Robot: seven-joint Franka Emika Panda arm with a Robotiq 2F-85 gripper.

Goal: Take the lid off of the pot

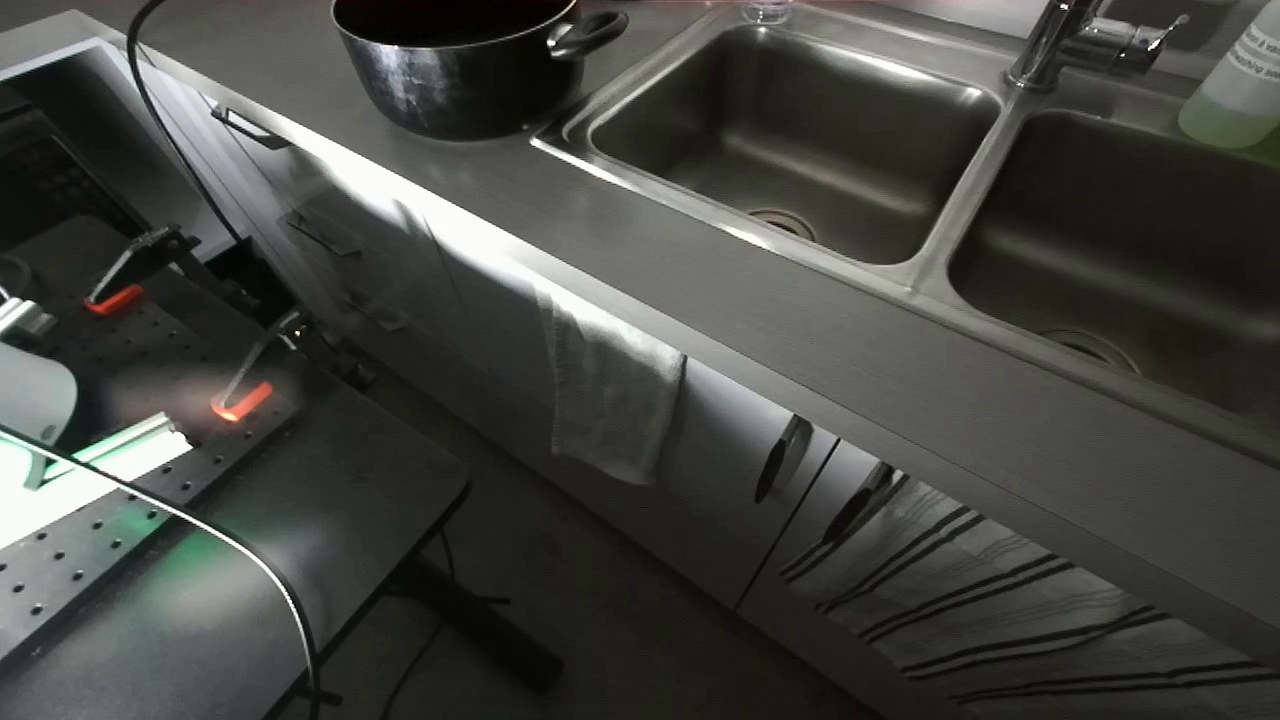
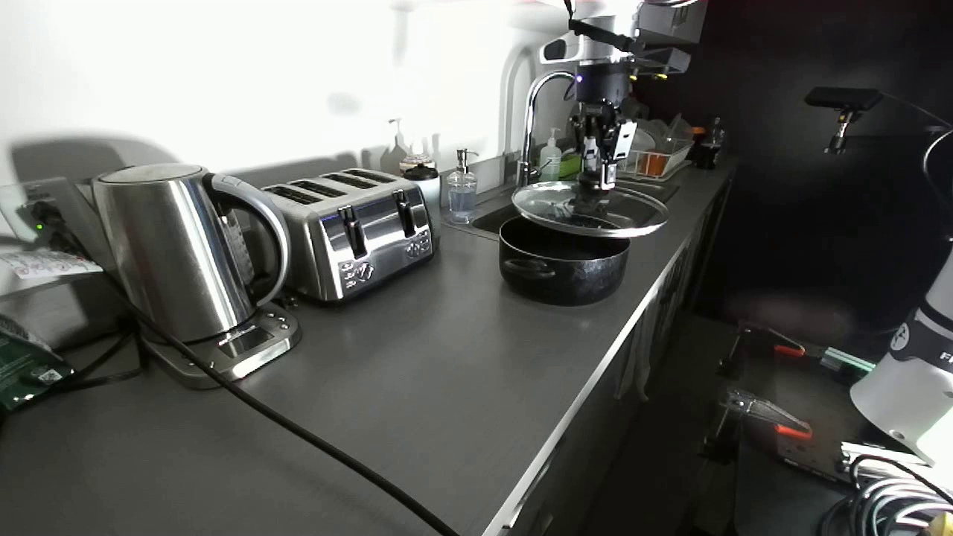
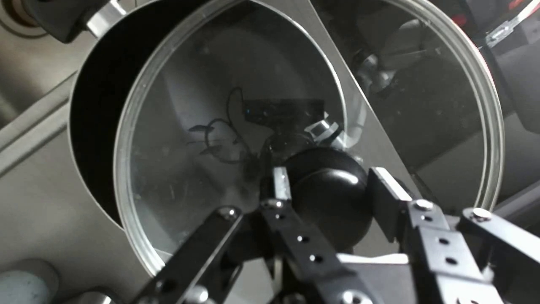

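Observation:
The dark grey pot (image 2: 562, 277) stands on the counter, its open rim partly under the lid. It also shows in an exterior view (image 1: 450, 88), cut off at the top, and in the wrist view (image 3: 95, 126). The glass lid (image 2: 547, 207) is above the pot, slightly tilted and shifted towards the counter's front edge. In the wrist view the lid (image 3: 190, 139) covers only part of the pot's opening. My gripper (image 2: 598, 175) has its fingers on both sides of the black lid knob (image 3: 331, 207) and holds it; the gripper also shows in the wrist view (image 3: 335, 183).
The steel sink (image 1: 780, 150) lies beside the pot, with a tap (image 2: 530, 126) and a soap dispenser (image 2: 461, 190) behind. A toaster (image 2: 350, 231) and kettle (image 2: 171, 253) stand along the wall. A black cable (image 2: 298, 439) crosses the counter. A dish rack (image 2: 663, 160) stands farther back.

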